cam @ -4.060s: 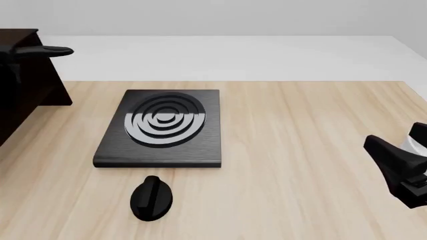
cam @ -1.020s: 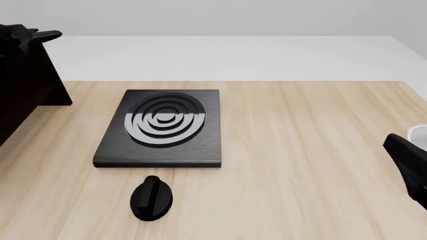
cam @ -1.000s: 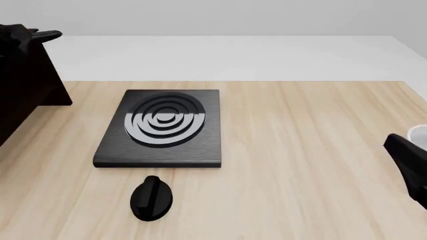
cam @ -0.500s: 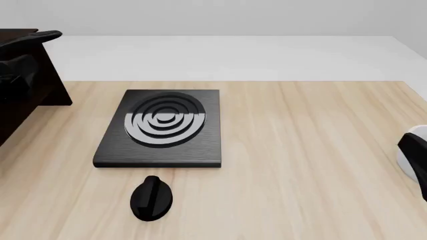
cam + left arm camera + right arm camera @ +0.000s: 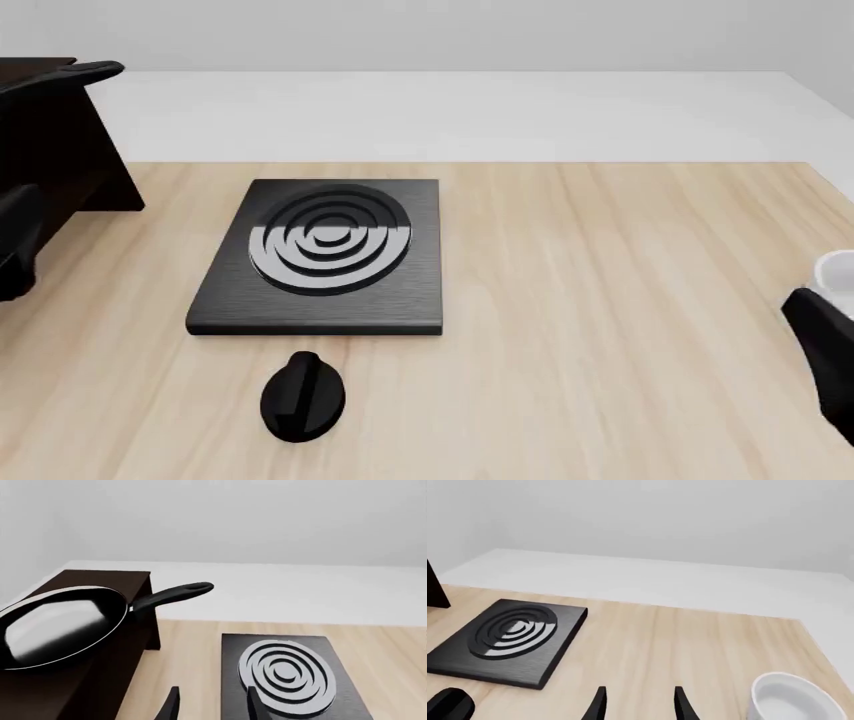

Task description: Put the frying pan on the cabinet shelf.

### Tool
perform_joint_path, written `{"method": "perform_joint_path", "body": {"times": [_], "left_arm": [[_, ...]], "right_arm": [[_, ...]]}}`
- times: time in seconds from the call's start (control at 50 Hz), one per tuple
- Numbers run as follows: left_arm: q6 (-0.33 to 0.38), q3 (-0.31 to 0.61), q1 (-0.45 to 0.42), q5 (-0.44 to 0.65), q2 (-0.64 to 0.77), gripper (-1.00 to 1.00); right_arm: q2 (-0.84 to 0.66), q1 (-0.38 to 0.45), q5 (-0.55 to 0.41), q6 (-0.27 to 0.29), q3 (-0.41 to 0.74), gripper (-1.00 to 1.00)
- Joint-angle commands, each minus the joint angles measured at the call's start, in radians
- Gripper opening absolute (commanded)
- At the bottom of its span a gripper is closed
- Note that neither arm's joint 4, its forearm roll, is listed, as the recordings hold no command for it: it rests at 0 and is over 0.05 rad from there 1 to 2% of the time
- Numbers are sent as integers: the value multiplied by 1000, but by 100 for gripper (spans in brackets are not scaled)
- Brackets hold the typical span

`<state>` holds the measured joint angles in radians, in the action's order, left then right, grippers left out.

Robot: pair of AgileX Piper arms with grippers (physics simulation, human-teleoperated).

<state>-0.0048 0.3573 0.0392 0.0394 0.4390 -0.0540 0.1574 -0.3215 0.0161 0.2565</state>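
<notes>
Cabinet shelf (image 5: 100,580), dark brown, stands at the far left of the counter (image 5: 601,300). The frying pan (image 5: 60,622) rests on its top board, handle with loop end poking out past the cabinet's edge toward the back; only the handle tip shows in the front view.

Change: half a second ago the left arm was up against the cabinet face below the handle; now it has dropped back toward the near left edge of the front view. The left gripper (image 5: 210,705) points at the pan from a clear distance, jaws parted and holding nothing. Judgement: pan released, placement looks done, left arm retreating.

The right gripper (image 5: 639,702) hangs at the right edge over bare counter, jaws apart, empty, slightly lower in view than before.

Surface: light wood, straight grain. Black stove plate (image 5: 320,255) with concentric rings sits left of centre, untouched. Black oval knob (image 5: 304,397) lies just in front of it. White bowl (image 5: 790,702) near the right edge. Pale floor and plain grey wall beyond.
</notes>
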Motion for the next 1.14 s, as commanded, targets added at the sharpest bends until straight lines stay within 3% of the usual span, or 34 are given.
{"method": "perform_joint_path", "body": {"times": [0.02, 0.2, 0.42, 0.56, 0.62, 0.66, 0.78, 1.14], "left_arm": [[19, -50, -7, 105, -158, 100], [18, -56, -18, 212, -274, 100], [23, -30, -33, 322, -363, 100], [36, -61, -41, 377, -428, 100], [8, -63, -55, 402, -437, 100], [-24, -60, -57, 411, -438, 100], [16, -52, -72, 425, -438, 100], [31, -46, -81, 446, -439, 100]], "right_arm": [[54, -2, 137, 13, -176, 100], [54, -5, 71, 2, -124, 100], [53, -4, 76, 1, -134, 100], [53, 0, 76, 5, -134, 100], [53, 4, 80, 11, -139, 100], [53, 4, 80, 10, -139, 100], [53, 3, 78, 9, -138, 100], [53, 4, 88, 8, -148, 100]]}}
